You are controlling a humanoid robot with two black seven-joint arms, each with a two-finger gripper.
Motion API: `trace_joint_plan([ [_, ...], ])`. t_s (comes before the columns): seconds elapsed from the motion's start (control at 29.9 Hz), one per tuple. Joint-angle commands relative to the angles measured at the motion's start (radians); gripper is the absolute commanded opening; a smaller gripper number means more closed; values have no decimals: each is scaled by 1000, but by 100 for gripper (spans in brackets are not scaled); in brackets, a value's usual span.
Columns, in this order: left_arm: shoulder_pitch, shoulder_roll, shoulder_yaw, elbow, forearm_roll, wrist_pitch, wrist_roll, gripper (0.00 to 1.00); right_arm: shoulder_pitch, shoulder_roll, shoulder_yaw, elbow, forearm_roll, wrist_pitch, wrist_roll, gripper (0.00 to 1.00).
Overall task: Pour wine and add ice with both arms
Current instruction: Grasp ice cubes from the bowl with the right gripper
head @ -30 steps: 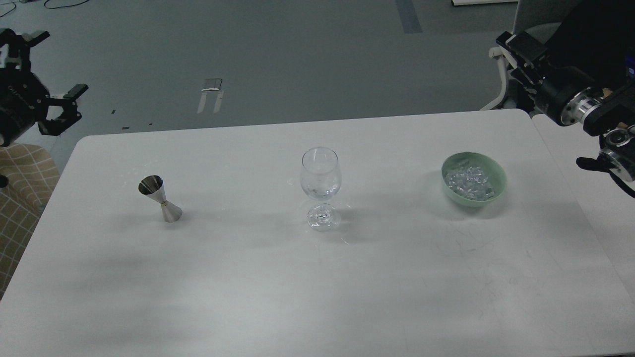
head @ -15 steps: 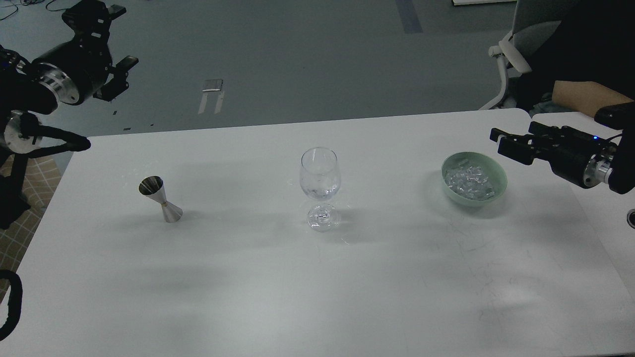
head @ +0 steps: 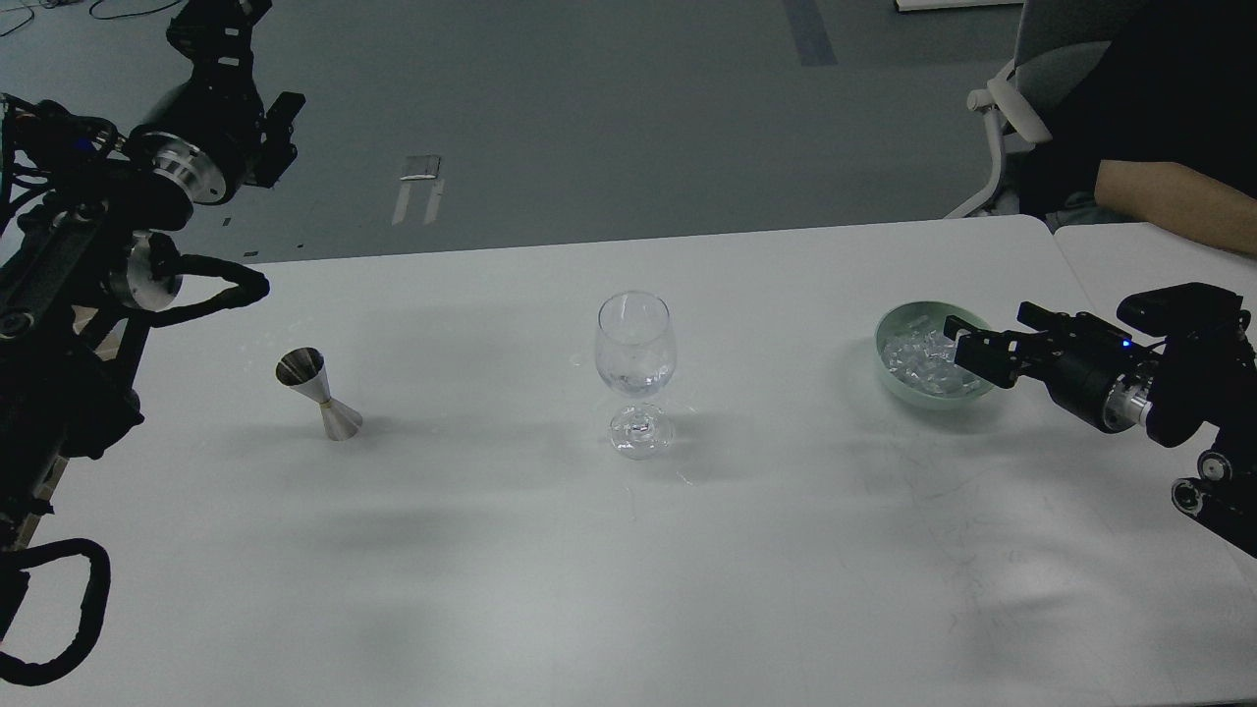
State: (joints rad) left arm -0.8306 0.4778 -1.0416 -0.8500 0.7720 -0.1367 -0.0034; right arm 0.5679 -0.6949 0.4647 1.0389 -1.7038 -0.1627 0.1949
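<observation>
A clear wine glass (head: pixel 634 363) stands upright at the table's middle; a little clear, glinting content shows low in its bowl, hardly visible. A steel jigger (head: pixel 319 393) stands to its left. A pale green bowl (head: pixel 889 378) at the right holds several clear ice chunks (head: pixel 918 355). My right gripper (head: pixel 966 344) is open, its fingers over the bowl's right rim, just above the ice. My left gripper (head: pixel 267 57) is open and empty, raised high beyond the table's far left corner, well away from the jigger.
The white table (head: pixel 550 570) spreads wide in front. A second table (head: pixel 1120 255) adjoins at the right. A person's arm (head: pixel 1174 201) and an office chair (head: pixel 1021 88) are behind it. My left arm's cables (head: pixel 211 295) hang over the table's left edge.
My right gripper has come down and leftwards from beside the bowl to over its right rim. My left arm has swung to the right. Glass, jigger and bowl have not moved.
</observation>
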Motion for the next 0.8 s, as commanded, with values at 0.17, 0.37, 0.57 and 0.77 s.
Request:
trace_joint_plan([
  [0.17, -1, 2, 2, -1, 0, -6, 0, 98, 6, 64, -1, -46, -19, -3, 0, 74],
  [0.37, -1, 2, 2, -3, 0, -8, 0, 98, 13, 74, -37, -46, -17, 3, 0, 63],
  [0.57, -2, 2, 3, -4, 1, -8, 0, 98, 13, 74, -43, -49, -17, 6, 0, 55],
  [0.77, -1, 1, 3, -6, 1, -9, 0, 98, 15, 77, -43, -60, -17, 6, 0, 52],
])
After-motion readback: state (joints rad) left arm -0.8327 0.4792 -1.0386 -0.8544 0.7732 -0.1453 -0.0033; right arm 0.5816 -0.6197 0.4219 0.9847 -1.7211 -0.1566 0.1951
